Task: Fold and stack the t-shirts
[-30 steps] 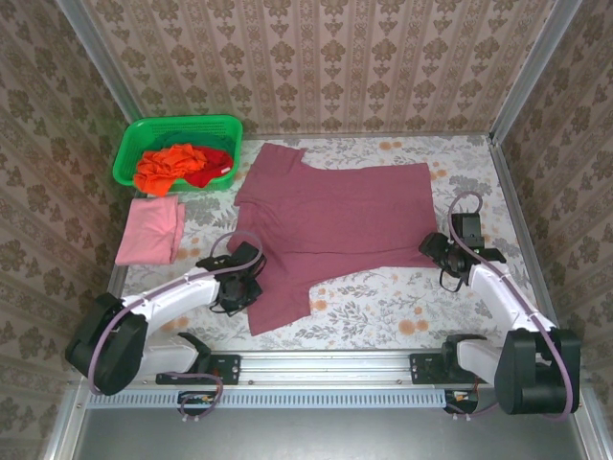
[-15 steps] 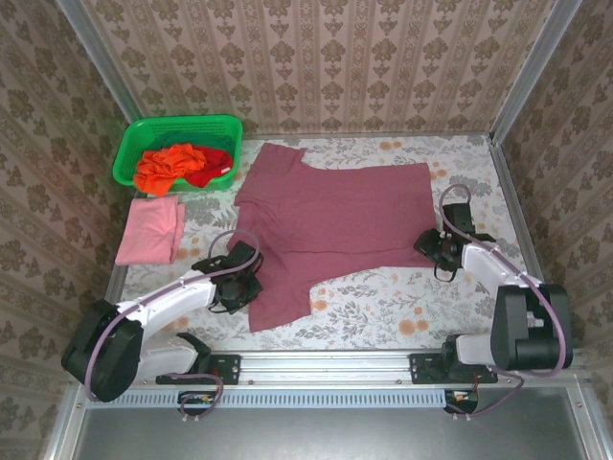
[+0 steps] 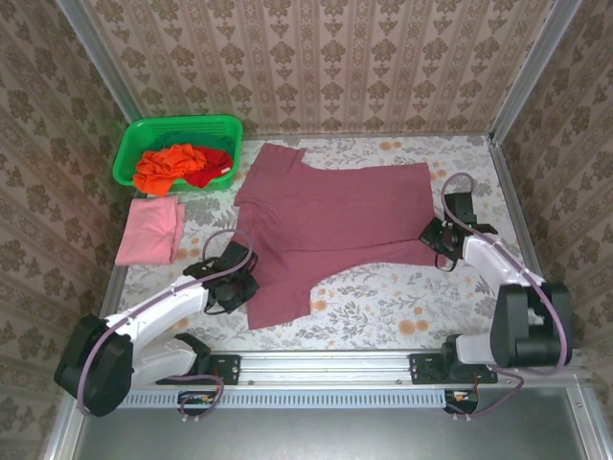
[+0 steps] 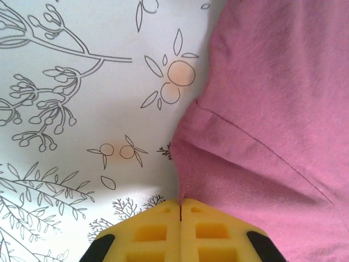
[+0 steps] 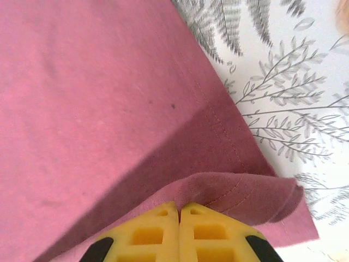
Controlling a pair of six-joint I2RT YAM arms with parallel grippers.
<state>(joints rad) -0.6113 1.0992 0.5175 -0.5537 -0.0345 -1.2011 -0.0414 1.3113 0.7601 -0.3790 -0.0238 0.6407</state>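
Left claw and right claw both clenched on the near edge of the maroon shirt; thin pinches could slip on lifting, dropping one side crooked.

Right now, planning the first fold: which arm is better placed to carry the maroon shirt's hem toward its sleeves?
Right. The right gripper is shut on the maroon t-shirt at its near hem corner, probably ready to carry it. The left gripper pinches the sleeve edge opposite.
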